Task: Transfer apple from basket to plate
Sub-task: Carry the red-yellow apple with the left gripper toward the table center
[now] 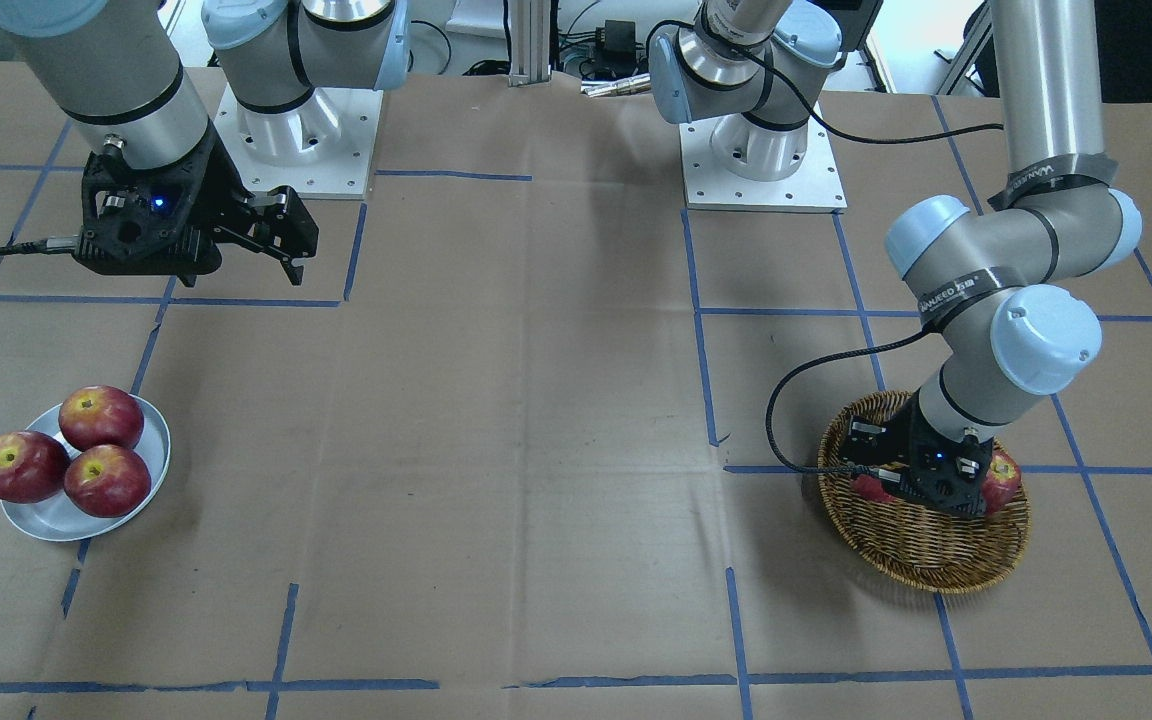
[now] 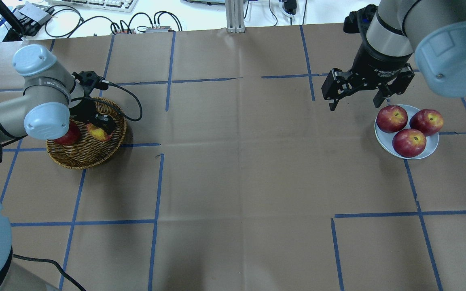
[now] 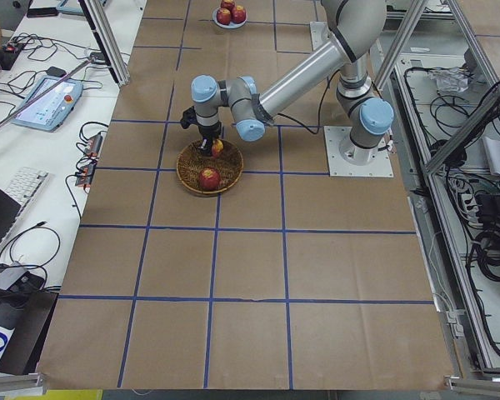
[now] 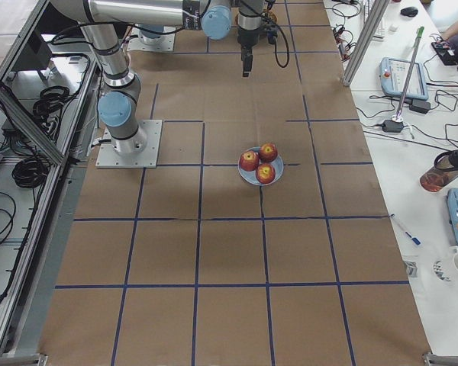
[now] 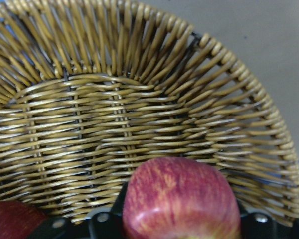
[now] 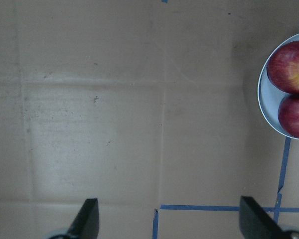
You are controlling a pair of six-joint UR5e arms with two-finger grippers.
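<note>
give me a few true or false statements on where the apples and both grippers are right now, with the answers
1. The plate holds three apples. True.
2. The right gripper is carrying an apple. False: its fingers are open and empty, above the table beside the plate.
3. The left gripper is down in the basket with the streaky apple between its fingers. True.
4. The streaky apple is the only one in the basket. False: a darker red apple lies next to it in the basket.
</note>
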